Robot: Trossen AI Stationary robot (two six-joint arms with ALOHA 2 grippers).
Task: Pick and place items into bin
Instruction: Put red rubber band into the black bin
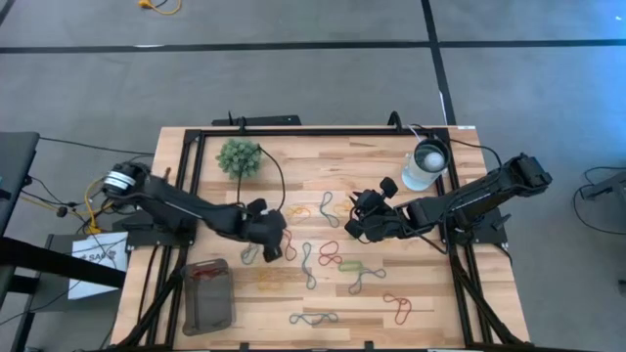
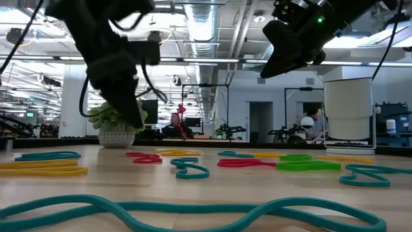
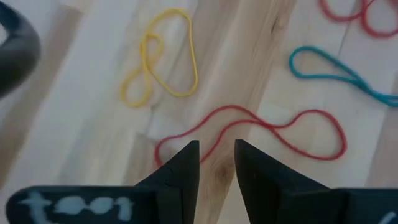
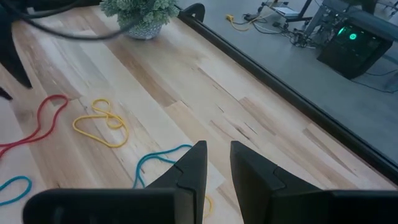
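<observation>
- The left gripper (image 1: 266,235) is hovering over the middle-left of the wooden table (image 1: 430,293), its fingers (image 3: 180,171) standing narrowly apart with nothing between them.
- In the left wrist view, the fingertips are hanging just above a long red rubber band (image 3: 249,127); a twisted yellow rubber band (image 3: 161,59) is lying near it and a teal rubber band (image 3: 339,74) is lying off to one side.
- The right gripper (image 1: 360,223) is hanging over the table's middle, raised off the surface in the low view, its fingers (image 4: 193,168) slightly parted and holding nothing.
- Past the right fingers, a yellow band (image 4: 102,124) and a blue-green band (image 4: 158,162) are lying on the wood, with the fuzzy green plant ball (image 1: 240,157) at the far edge.
- The dark translucent bin (image 1: 207,294) is sitting at the table's near-left corner, well apart from both grippers; something red is showing inside it.
- Many more coloured bands are lying scattered across the table's centre and near-right area.
- A white round lamp-like object (image 1: 426,164) is standing near the right arm.
</observation>
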